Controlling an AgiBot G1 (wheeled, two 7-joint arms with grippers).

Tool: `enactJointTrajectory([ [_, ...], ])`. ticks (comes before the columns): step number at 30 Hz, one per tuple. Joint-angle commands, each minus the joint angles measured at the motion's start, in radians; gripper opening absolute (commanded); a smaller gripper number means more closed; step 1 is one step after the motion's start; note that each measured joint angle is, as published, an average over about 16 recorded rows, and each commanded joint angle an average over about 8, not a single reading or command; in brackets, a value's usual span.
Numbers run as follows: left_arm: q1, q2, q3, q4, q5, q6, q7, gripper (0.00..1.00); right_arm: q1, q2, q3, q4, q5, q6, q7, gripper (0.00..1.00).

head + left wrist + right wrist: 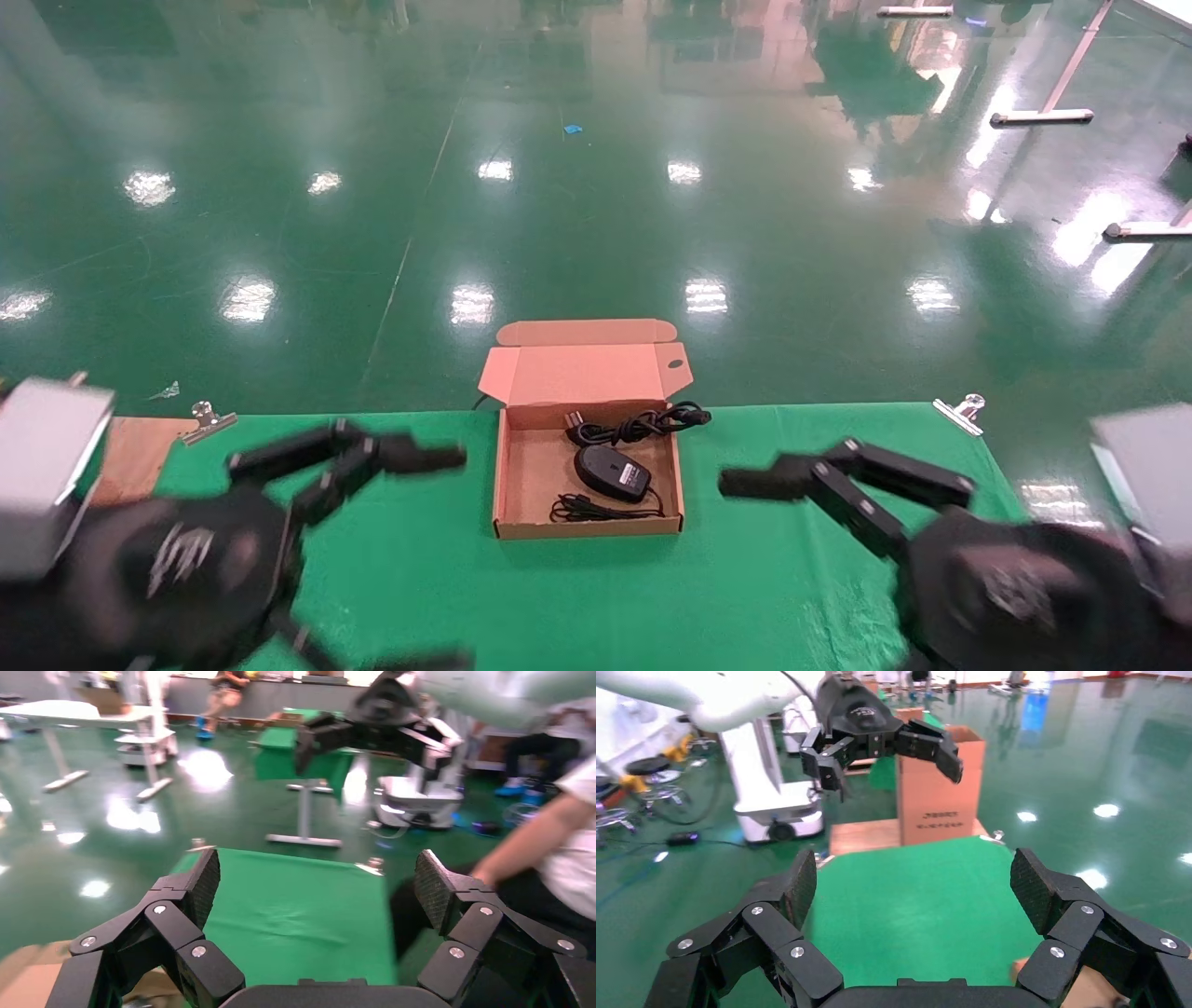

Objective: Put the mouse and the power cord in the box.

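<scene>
You have: brown box (521,485); black mouse (612,472); black power cord (643,424); green table cloth (419,568); glossy green floor (596,186).

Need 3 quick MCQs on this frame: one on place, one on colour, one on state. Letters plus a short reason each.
1. Where is the mouse?
A. inside the box
B. on the green cloth
C. in the left gripper

2. What colour is the box?
A. white
B. brown
C. blue

3. How is the box lid?
A. taped shut
C. folded flat under the box
B. open, standing at the far side

Key: 1 A, the mouse lies on the box floor, near the power cord. 2 B, plain brown cardboard. 3 B, the lid stands up behind the tray; both the left gripper and the right gripper are open and hold nothing.
</scene>
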Motion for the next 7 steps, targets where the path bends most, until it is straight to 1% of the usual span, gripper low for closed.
enactJointTrajectory([
  [1, 0.021, -0.019, -0.022, -0.040, -0.011, 0.030, -0.031, 1.00, -0.018, 0.022, 0.020, 0.023, 0.022, -0.019, 0.020, 1.00],
  [7, 0.042, -0.037, -0.046, -0.081, -0.024, 0.062, -0.052, 1.00, -0.026, 0.032, 0.028, 0.033, 0.033, -0.027, 0.024, 1.00],
])
